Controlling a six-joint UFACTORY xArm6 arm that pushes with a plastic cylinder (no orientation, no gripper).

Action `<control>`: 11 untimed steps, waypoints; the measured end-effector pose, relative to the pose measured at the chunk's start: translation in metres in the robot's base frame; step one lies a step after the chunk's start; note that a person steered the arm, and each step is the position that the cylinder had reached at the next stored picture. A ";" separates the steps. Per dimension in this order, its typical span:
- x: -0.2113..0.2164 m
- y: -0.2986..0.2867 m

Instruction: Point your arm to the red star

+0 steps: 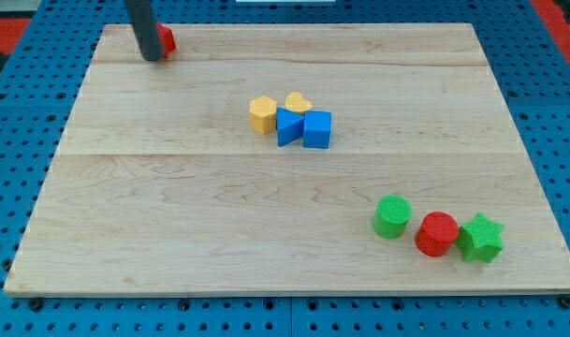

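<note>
Wooden bench (172,234) on blue pegboard: pointing looks done.
My tip (153,57) touches the red star (167,39), mostly hidden behind the rod; no fingers here, so no state to tell.

You're looking at a worktop (172,206) of pale wood, its grain running in long planks with a smooth, slightly satin finish. Around the worktop lies a blue perforated surface (22,314) that reads as matt. Near the worktop's lower right corner, the green cylinder (392,216), red cylinder (438,233) and green star (480,238) look like matt plastic with fine ridged layering. The rod ending in my tip (153,58) looks dark and dull, with a faint sheen.
</note>
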State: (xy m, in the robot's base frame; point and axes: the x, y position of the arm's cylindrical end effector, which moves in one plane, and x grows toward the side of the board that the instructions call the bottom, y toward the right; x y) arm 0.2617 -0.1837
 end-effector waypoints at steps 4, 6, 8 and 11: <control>-0.069 0.152; -0.070 0.110; -0.070 0.057; -0.050 0.021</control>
